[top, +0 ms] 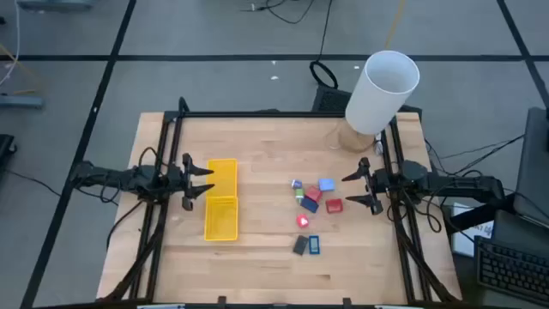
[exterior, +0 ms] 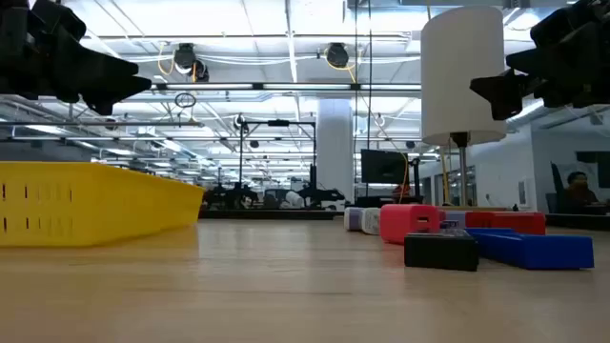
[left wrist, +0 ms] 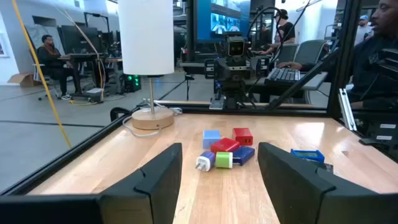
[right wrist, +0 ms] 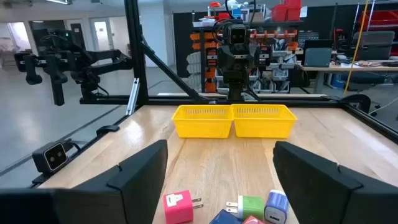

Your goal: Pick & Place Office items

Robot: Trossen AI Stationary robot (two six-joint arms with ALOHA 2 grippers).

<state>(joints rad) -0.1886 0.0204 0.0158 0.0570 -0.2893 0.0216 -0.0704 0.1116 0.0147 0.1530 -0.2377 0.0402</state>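
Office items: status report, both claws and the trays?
Left claw open, empty, over one yellow tray. Right claw open, empty, beside the office items. Items clustered on table, none in trays. Nothing in the way.

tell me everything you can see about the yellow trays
The yellow trays are two shallow bins of what looks like plastic, set end to end, their walls slotted like a basket. They lie flat on the wooden table, in front of the left gripper, apart from the scattered small items. Both trays look empty, and nothing touches them but the tabletop and each other.
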